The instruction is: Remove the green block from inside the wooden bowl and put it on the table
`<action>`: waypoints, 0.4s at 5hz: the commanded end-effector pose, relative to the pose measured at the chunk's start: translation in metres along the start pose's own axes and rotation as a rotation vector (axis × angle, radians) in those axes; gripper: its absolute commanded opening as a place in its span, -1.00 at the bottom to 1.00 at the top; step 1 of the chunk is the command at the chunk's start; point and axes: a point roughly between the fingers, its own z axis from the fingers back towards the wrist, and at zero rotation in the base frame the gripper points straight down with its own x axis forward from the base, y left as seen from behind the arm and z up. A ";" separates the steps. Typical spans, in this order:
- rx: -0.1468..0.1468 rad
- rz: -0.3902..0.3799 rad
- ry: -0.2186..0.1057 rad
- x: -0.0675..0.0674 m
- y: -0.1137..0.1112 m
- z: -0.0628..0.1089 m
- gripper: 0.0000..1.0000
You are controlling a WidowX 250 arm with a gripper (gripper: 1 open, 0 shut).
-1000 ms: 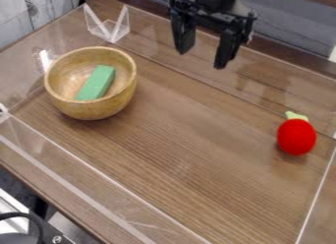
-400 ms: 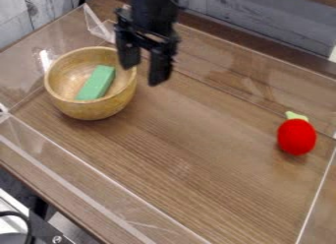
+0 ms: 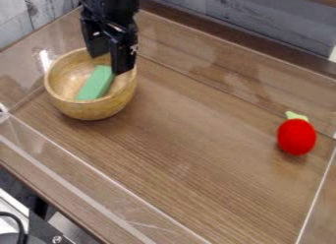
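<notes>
The green block (image 3: 93,85) lies flat inside the wooden bowl (image 3: 73,102) at the left of the table (image 3: 197,130). My gripper (image 3: 105,53) hangs open over the bowl's far right rim, pointing down, its dark fingers (image 3: 122,59) just above the block's far end. Nothing is between the fingers. The upper end of the block is partly covered by the fingers.
A red strawberry-like toy (image 3: 297,136) sits at the table's right side. Clear acrylic walls (image 3: 79,179) run along the table's edges, with a folded clear piece at the back left behind the arm.
The gripper has travelled left across the back of the table, from the top centre to above the bowl, staying open. The block and bowl have not moved.
</notes>
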 end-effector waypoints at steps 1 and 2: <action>0.033 0.005 -0.030 0.001 0.020 0.001 1.00; 0.018 0.004 -0.040 -0.002 0.038 -0.009 1.00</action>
